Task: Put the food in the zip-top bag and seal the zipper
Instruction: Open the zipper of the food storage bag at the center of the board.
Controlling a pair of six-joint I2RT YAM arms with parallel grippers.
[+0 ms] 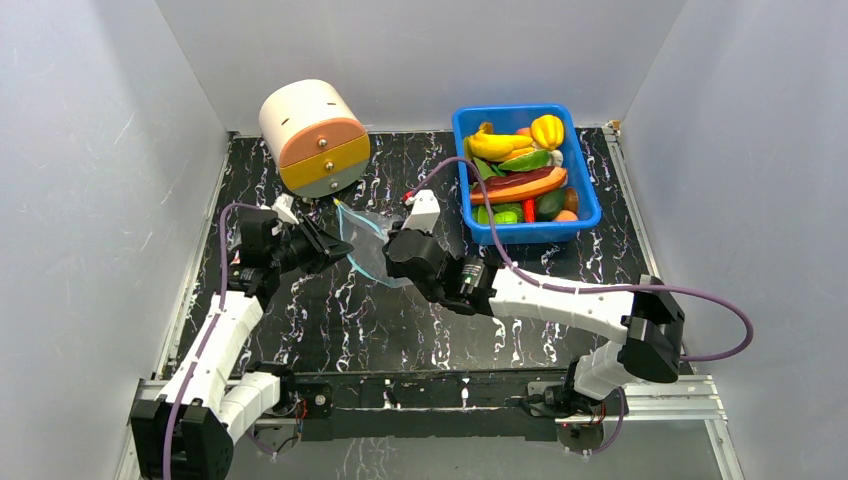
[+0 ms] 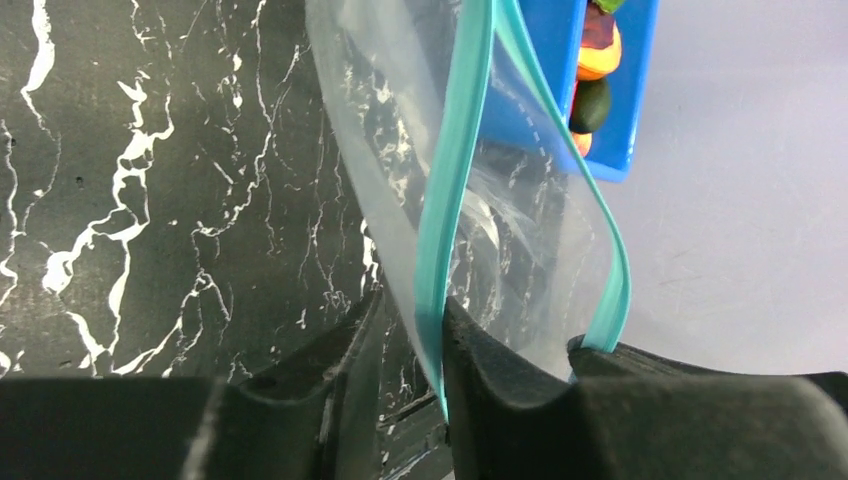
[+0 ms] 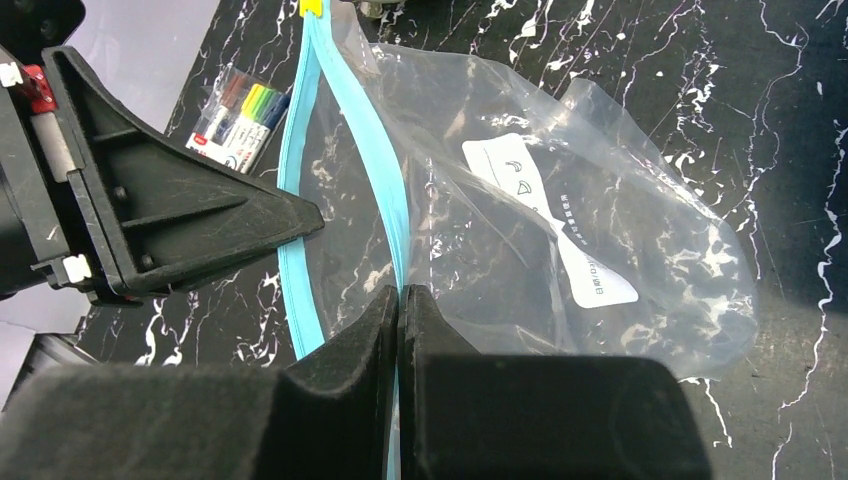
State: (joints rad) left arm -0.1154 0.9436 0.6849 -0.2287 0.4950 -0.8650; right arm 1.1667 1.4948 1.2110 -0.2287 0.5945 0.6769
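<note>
The clear zip-top bag [image 1: 368, 240] hangs between my two grippers at mid-table, and nothing shows inside it. Its white label [image 3: 550, 215] faces the right wrist camera. The teal zipper [image 3: 385, 170] is parted into two strips. My right gripper [image 3: 399, 292] is shut on one strip. My left gripper [image 2: 412, 300] is almost shut, the other strip [image 2: 455, 170] running between its fingers and lying against the right one. The food [image 1: 520, 170], toy fruit and vegetables, is heaped in the blue bin [image 1: 590, 190] at the back right.
A cream cylinder with orange and grey drawers [image 1: 315, 135] lies at the back left. A small pack of coloured markers [image 3: 240, 120] lies on the table beyond the bag. White walls enclose the black marbled table [image 1: 330, 320] on three sides.
</note>
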